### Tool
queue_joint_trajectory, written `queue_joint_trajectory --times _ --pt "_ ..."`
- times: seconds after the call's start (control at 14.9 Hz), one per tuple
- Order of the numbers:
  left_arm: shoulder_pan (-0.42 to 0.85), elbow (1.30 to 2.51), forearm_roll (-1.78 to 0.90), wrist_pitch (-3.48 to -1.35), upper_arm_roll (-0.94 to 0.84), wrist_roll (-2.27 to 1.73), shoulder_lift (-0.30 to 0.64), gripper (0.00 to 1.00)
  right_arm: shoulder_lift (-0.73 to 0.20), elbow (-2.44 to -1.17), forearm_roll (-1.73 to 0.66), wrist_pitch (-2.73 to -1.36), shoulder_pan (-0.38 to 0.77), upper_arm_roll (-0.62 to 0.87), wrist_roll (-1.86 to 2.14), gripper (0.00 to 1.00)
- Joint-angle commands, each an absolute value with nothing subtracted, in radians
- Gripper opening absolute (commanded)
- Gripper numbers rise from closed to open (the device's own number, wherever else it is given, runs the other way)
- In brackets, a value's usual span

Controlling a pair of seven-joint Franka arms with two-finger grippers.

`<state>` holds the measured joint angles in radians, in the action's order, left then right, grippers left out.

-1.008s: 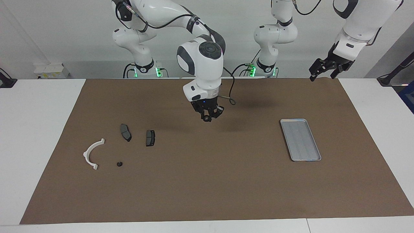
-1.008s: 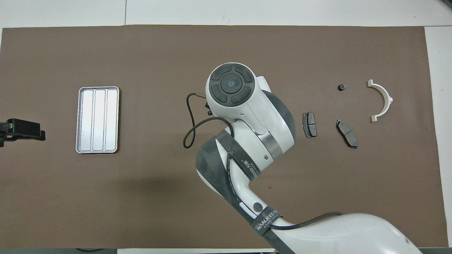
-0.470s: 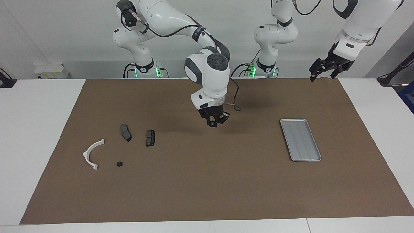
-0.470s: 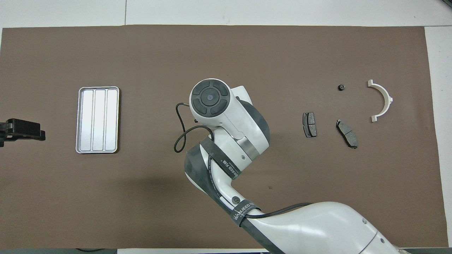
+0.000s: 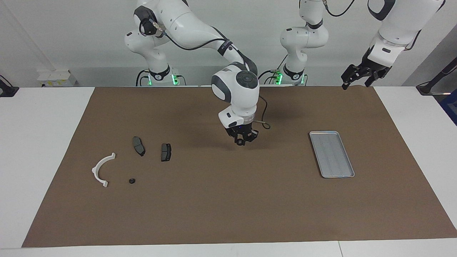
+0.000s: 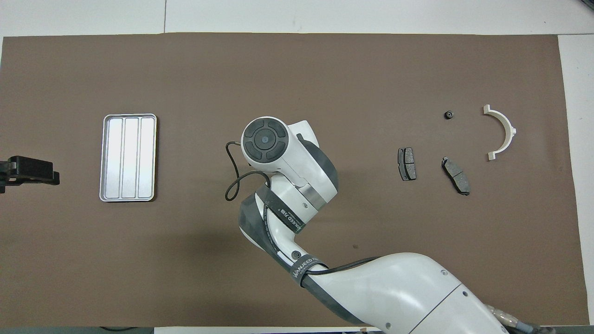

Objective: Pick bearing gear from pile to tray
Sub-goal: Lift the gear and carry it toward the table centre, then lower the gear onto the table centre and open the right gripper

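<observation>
Surroundings: A brown mat (image 5: 228, 200) covers the white tabletop (image 5: 39, 150). The pile lies toward the right arm's end: two dark brake pads (image 5: 139, 145) (image 5: 166, 152), a white half-ring bracket (image 5: 101, 170) and one small black round piece (image 5: 131, 181), all apart from one another.
Path: Bare mat lies between the right end effector (image 5: 241, 140) and the tray (image 5: 331, 154); nothing stands between them.
Right end effector: Raised over the mat's middle, between pile and tray, clenched on a small black round part, the bearing gear (image 5: 240, 142), at its fingertips.
Left end effector: Waiting in the air (image 5: 358, 76) at the left arm's end of the table, near the middle of the mat's short edge, fingers spread and holding nothing.
Facing view only: The held gear and the right fingertips show here.
Overhead view only: The right arm's wrist covers both; the tray's three lengthwise panels (image 6: 128, 157) read clearly, and only the left end effector's dark tip (image 6: 28, 170) shows at the edge.
Tray: Flat on the mat toward the left arm's end, with nothing in it.
</observation>
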<state>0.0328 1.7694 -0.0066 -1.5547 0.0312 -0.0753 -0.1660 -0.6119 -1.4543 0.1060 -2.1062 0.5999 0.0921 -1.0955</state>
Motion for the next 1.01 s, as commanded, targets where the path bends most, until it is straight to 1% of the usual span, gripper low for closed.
queue_joint_trajectory --times 0.0,0.07,0.34,0.67,0.74,0.81,0.87,0.94 --pt "0.037 1.773 -0.020 -1.563 0.038 -0.063 -0.173 1.00 -0.621 -1.486 0.147 -2.158 0.604 0.091 -1.131 0.00" --pt "0.037 1.773 -0.020 -1.563 0.038 -0.063 -0.173 1.00 -0.621 -1.518 0.161 -2.198 0.603 0.091 -1.129 0.00" --pt "0.037 1.773 -0.020 -1.563 0.038 -0.063 -0.173 1.00 -0.620 -1.575 0.181 -2.261 0.595 0.091 -1.129 0.00" --pt "0.037 1.773 -0.020 -1.563 0.038 -0.063 -0.173 1.00 -0.618 -1.582 0.179 -2.263 0.597 0.091 -1.134 0.00" --pt "0.037 1.773 -0.020 -1.563 0.038 -0.063 -0.173 1.00 -0.617 -1.580 0.176 -2.252 0.598 0.091 -1.143 0.15" --pt "0.037 1.773 -0.020 -1.565 0.038 -0.063 -0.173 1.00 -0.615 -1.574 0.176 -2.244 0.597 0.091 -1.166 0.76" --pt "0.037 1.773 -0.020 -1.563 0.038 -0.063 -0.173 1.00 -0.609 -1.563 0.176 -2.215 0.600 0.087 -1.183 1.00" --pt "0.037 1.773 -0.020 -1.565 0.038 -0.063 -0.173 1.00 -0.611 -1.528 0.175 -2.162 0.601 0.087 -1.187 1.00"
